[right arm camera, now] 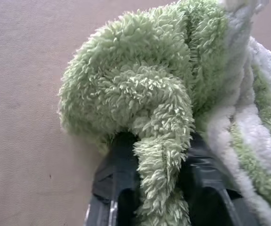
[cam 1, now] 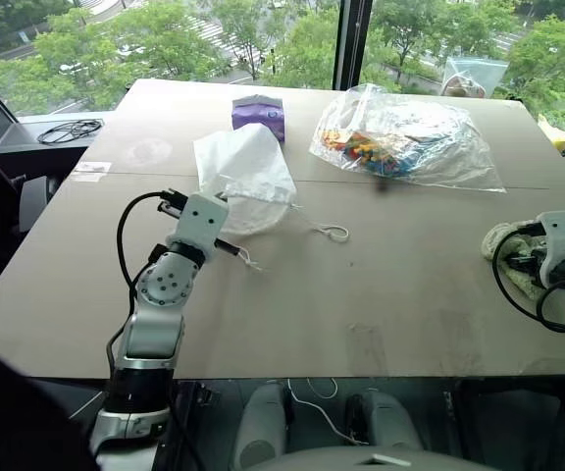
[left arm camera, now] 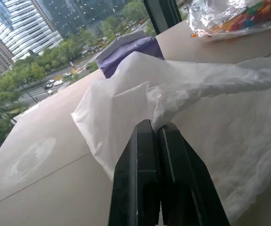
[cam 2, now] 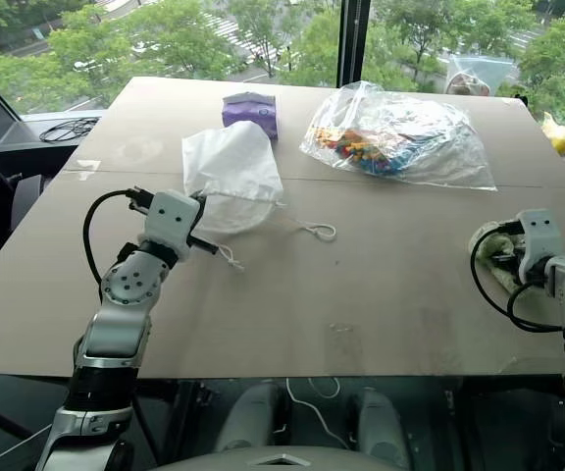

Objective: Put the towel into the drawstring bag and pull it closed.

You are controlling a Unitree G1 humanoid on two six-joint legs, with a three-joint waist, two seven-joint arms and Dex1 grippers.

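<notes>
My left pincer (left arm camera: 156, 134) is clamped tight on a fold of the drawstring bag (cam 1: 245, 177), which lies left of centre on the worktop (cam 1: 381, 304). My right pincer (right arm camera: 161, 150), at the right edge, grips the green towel (right arm camera: 140, 94) between its fingers.

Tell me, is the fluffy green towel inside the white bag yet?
No. The towel lies on the table, far from the drawstring bag.

My two head cameras look forward and down over the brown rectangular table (cam 1: 381, 294), sharing it entirely. My wrist cameras sit close: left facing the thin white drawstring bag (left arm camera: 211, 108), right the fluffy light-green towel (right arm camera: 145, 94).
</notes>
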